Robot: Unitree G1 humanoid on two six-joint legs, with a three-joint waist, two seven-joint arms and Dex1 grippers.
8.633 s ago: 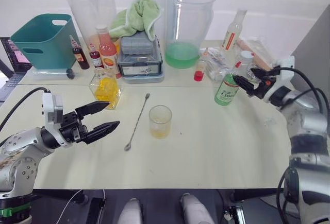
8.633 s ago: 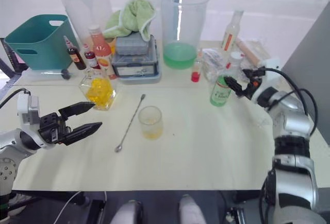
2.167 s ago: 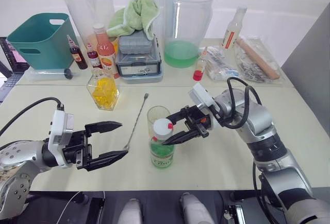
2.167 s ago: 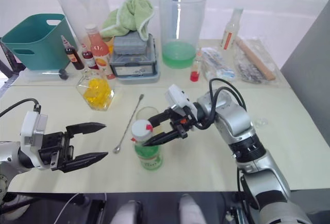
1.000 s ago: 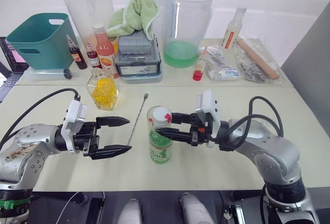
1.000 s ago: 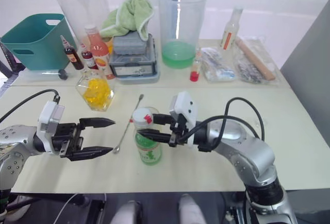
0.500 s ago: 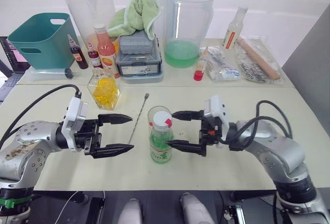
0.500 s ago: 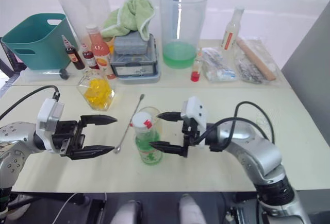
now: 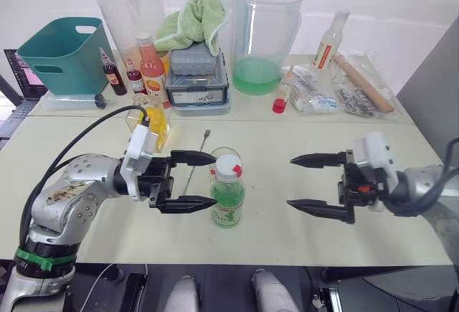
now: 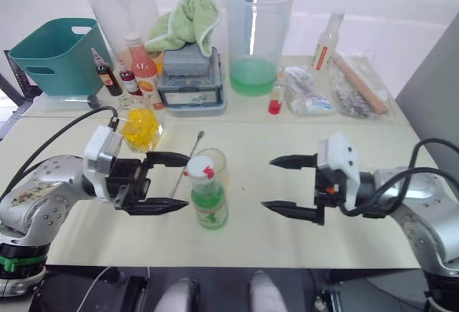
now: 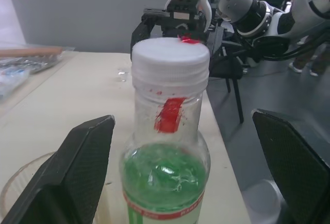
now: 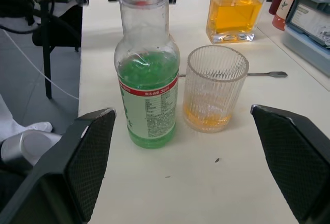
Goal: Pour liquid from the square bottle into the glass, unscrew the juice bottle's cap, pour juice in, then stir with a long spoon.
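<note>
Bare table (image 9: pixel 287 161) lies between juice bottle (image 9: pixel 227 201) and right gripper (image 9: pixel 307 183), jaws wide apart. Left gripper (image 9: pixel 203 181), jaws wide apart, flanks the bottle's near-left side. Glass (image 12: pixel 215 88) stands just behind the bottle; long spoon (image 9: pixel 196 163) lies beside it, square bottle (image 10: pixel 138 127) beyond.

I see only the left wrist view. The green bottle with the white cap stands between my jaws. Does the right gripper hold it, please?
Observer: No. The right gripper is apart from the juice bottle, with its jaws open.
Operator: Is something already in the glass?
Observer: Yes, the glass holds a little yellow liquid at the bottom.
Operator: And where is the long spoon?
Observer: The long spoon lies flat on the table, between the glass and the square bottle.
</note>
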